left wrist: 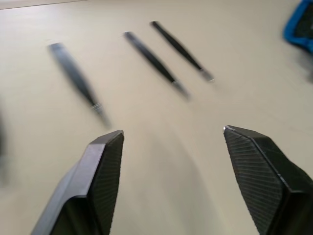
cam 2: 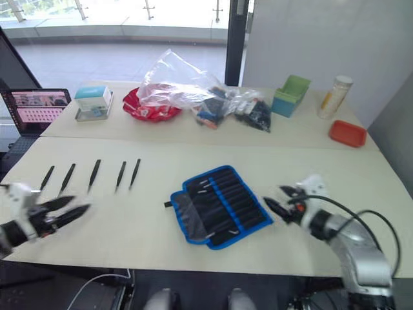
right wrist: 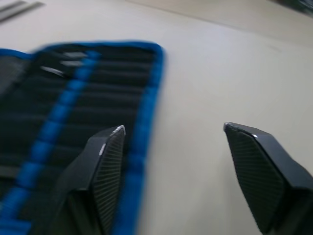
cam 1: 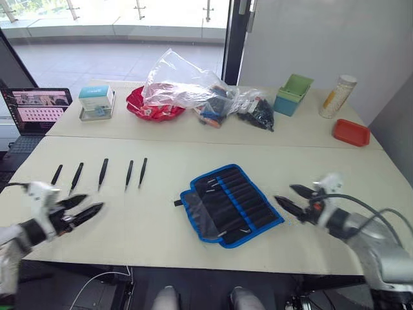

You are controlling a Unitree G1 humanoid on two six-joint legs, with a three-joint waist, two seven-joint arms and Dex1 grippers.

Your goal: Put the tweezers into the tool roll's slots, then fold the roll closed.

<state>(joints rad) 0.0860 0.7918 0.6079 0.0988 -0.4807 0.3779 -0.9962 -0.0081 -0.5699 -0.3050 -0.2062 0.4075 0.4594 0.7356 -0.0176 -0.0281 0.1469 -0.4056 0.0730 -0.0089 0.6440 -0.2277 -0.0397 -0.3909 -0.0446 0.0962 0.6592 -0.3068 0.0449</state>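
Beige counter [cam 1: 161,226] fills the centre of the frame, with windows along the top edge. Tool roll [cam 1: 230,203] lies unfolded at centre right, slots [cam 1: 240,194] facing up. Five tweezers [cam 1: 103,173] lie in a row at centre left, apart from the roll. Left pincer [cam 1: 87,208], lower left, is spread and empty. Right pincer [cam 1: 292,197], lower right just beside the roll, is spread and empty

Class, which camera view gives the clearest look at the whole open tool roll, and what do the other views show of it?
The left eye view: the whole tool roll lies open, blue binding and slots visible. The right eye view shows the same. The right wrist view shows one end close up; the left wrist view catches a blue corner.
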